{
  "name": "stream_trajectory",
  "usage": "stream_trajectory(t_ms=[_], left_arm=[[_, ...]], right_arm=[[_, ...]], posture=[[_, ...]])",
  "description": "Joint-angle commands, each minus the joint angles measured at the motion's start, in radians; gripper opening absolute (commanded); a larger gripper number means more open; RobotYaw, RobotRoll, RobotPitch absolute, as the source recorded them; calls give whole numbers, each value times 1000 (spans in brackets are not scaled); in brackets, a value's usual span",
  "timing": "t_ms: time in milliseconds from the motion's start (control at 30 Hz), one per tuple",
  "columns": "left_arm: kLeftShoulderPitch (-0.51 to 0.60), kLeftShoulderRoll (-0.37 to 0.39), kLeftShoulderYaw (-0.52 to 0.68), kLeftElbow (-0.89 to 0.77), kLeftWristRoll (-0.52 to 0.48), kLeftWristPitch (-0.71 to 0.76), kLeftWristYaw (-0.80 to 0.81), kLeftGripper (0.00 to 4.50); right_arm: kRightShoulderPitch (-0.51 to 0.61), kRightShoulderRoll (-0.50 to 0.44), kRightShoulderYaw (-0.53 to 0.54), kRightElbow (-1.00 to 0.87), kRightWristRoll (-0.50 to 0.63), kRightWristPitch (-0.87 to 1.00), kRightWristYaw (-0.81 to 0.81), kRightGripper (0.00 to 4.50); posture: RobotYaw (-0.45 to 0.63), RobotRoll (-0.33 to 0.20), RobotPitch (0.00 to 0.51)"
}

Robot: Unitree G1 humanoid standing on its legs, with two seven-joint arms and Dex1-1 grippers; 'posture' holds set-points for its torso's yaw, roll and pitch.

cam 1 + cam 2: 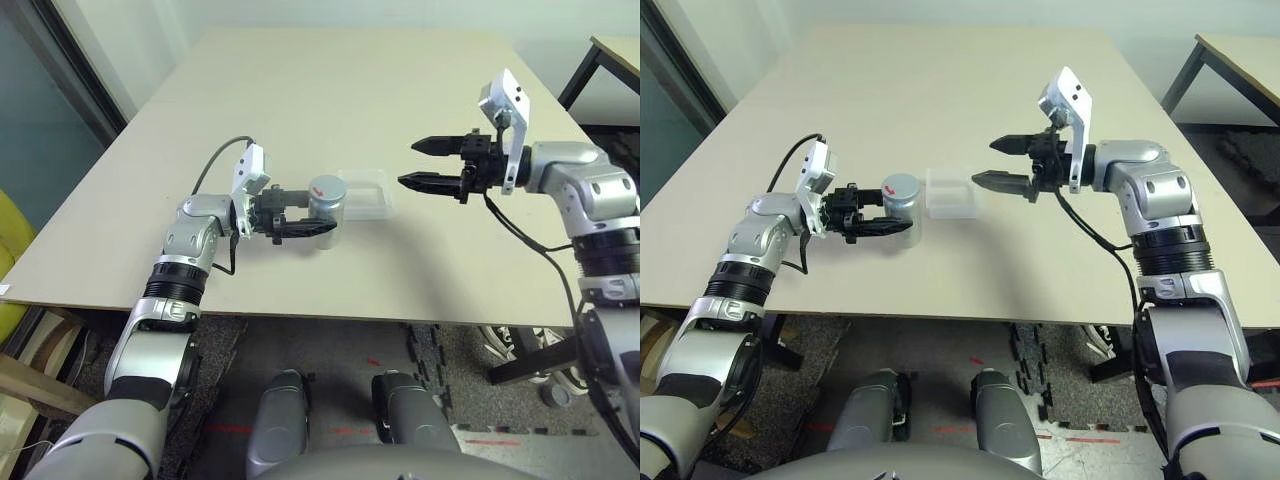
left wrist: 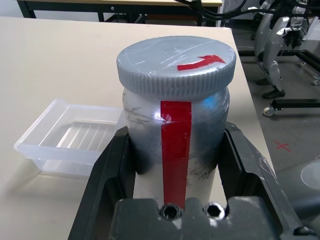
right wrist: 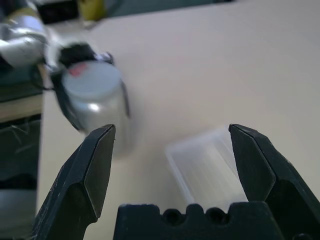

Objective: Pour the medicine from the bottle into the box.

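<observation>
Bottle: Your bottle stands upright on the table, and its grey cap with the red mark is on top.
Left claw: Your left gripper is pinching the bottle low on its sides, one black finger on each side. It points level, toward the middle of the table.
Right claw: Your right gripper is spread wide with nothing in it. It hangs in the air above the table, well apart from the bottle, and points back toward it.
Box: The clear box lies flat on the table just beside the bottle, on the side away from your left arm. It sits between the two claws.
Inside the box: It looks empty in the left wrist view, but the plastic is see-through and shiny, so you cannot be fully sure.
Done so far: You have a good hold on the bottle, and the box is close by and ready.
Left to do: The cap seems to be closed on the bottle, so you likely need your right claw to take it off first. Then you tip the bottle over the box so the medicine falls in. No pouring shows yet.
How far along: You are near the start, I think.
</observation>
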Motion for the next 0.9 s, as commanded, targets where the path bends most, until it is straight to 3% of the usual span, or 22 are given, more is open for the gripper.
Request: stream_trajectory(t_ms=[33,433,900], left_arm=[[-11,-2,-12,3,3,-9,-10,2487],[5,4,-9,-23,-2,-1,-3,2487],[4,6,-13,-47,-4,5,-6,2487]], right_arm=[[-24,34,28,-40,14,25,-4,4500],[-49,162,99,-87,34,56,10,4500],[-55,197,153,-38,-16,-1,8,4500]], posture=[[-55,0,49],[-32,0,46],[-29,0,56]])
